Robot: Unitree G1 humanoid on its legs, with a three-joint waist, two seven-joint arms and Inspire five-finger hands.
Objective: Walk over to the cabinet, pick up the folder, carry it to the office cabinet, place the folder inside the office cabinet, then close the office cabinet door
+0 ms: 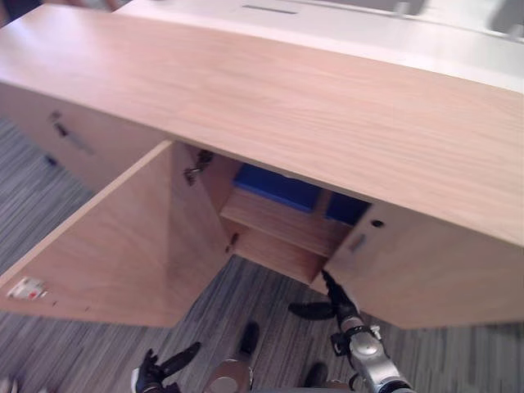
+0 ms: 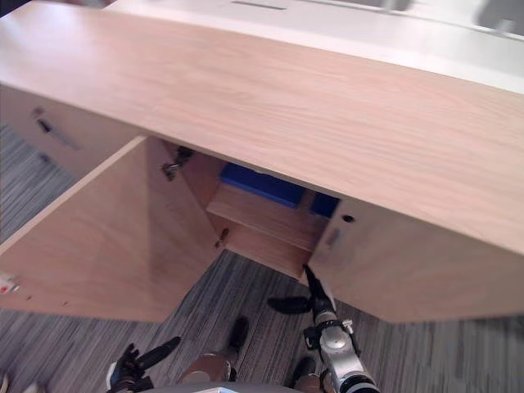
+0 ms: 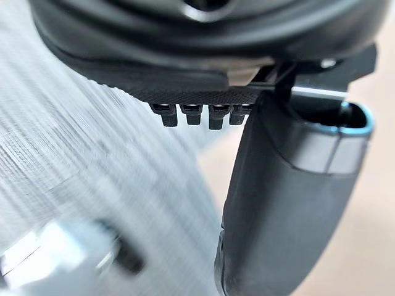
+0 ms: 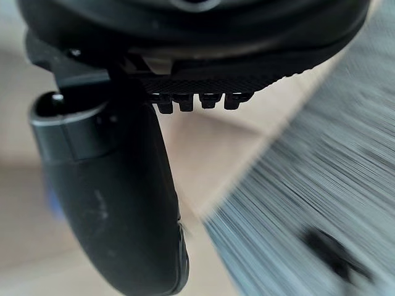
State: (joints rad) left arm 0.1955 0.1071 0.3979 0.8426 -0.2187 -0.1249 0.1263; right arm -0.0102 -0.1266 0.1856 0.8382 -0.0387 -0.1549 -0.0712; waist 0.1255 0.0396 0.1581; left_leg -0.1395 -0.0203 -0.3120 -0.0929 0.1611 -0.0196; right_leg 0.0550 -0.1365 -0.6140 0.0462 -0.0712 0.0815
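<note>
A blue folder (image 1: 278, 188) lies inside the wooden office cabinet (image 1: 270, 98), on its upper shelf (image 1: 282, 223), partly hidden under the cabinet top. The cabinet's left door (image 1: 123, 246) stands swung wide open toward me. My right hand (image 1: 332, 304) is open and empty. Its straight fingers point at the lower front edge of the opening, beside the right door (image 1: 426, 270). My left hand (image 1: 160, 368) hangs low over the carpet, open and empty, below the open door's edge. The left wrist view shows its thumb (image 3: 290, 203) with nothing held.
Another cabinet front with a dark handle (image 1: 70, 137) lies to the left of the open door. A white surface (image 1: 344, 29) runs behind the cabinet top. Striped grey carpet (image 1: 270, 295) covers the floor in front.
</note>
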